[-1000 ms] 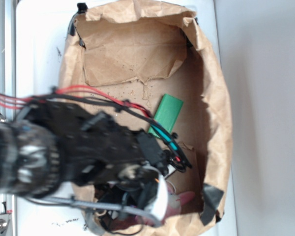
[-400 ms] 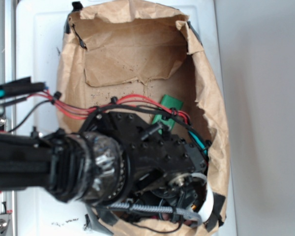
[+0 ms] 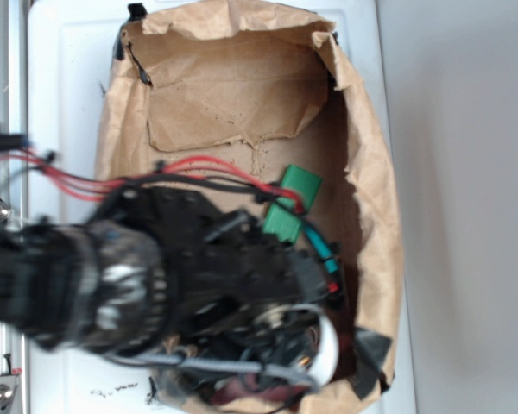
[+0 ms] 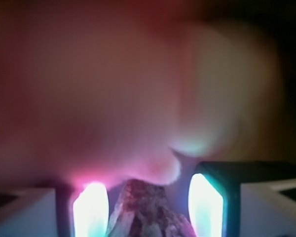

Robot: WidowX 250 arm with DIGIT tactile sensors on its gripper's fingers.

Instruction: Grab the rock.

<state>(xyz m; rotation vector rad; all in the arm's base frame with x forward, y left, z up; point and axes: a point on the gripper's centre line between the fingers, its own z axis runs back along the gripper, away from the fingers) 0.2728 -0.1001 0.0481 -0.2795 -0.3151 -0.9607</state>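
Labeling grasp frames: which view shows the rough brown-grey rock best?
Wrist view: the rough brown-grey rock sits between the glowing fingers of the tool, close against blurry pink plush. Exterior view: the black arm hides it entirely.

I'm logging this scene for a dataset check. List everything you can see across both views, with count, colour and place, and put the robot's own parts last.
Crumpled brown paper bag lining the bin: one, tan, fills the middle of the exterior view, open toward the camera.
Flat green rectangular block: one, green, on the bag floor right of centre, partly crossed by cables.
Rough mottled brown-grey rock: one, dark brownish, low in the wrist view between the two glowing fingers.
Soft pink plush toy: one, pink, blurred, filling most of the wrist view just behind the rock.
White tabletop: one, white, around the bag.
Black robot arm with red cables: one, reaching in from the left.
Gripper: one, fingers either side of the rock; contact unclear.
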